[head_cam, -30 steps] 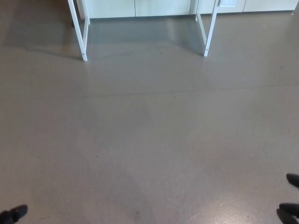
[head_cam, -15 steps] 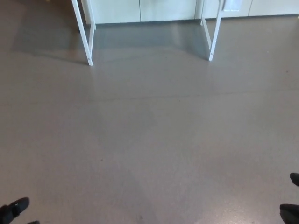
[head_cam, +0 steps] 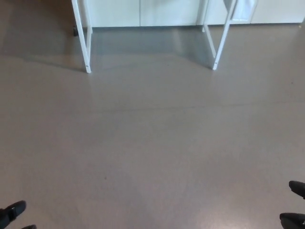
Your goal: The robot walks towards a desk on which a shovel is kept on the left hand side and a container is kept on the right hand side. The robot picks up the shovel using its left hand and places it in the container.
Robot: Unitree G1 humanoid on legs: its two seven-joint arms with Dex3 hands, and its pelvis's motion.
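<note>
- Left hand [head_cam: 13, 213]: showing only as a few black fingertips at the near left corner, hanging low beside the body, presumably because nothing is yet within reach. Whether its fingers are spread or curled, I cannot tell; nothing is appearing between them.
- Right hand [head_cam: 294, 205]: showing as two dark finger ends at the near right edge, likewise hanging at the side. Its degree of opening I cannot tell; no object is appearing in it.
- Desk: standing at the far end of the scene, with only its white legs coming into the head view. Left leg [head_cam: 83, 36] is running down to the floor at far left of centre; right leg [head_cam: 220, 40] is slanting down at far right of centre. The top is lying above the picture's edge.
- Shovel: not showing. By the task it is lying on the left of the desk top, which is out of frame.
- Container: not showing either; by the task it is sitting on the right of that same hidden top.
- Floor [head_cam: 152, 143]: a plain grey-brown surface stretching from the hands to the desk legs, with faint seams and a sheen at near right.
- Cabinet fronts [head_cam: 143, 12]: pale panels standing behind the desk along the far wall.
- Obstacles: nothing is lying on the floor between robot and desk.
- Stage, as a judgement: the approach is under way; the pick-up is not yet begun.
</note>
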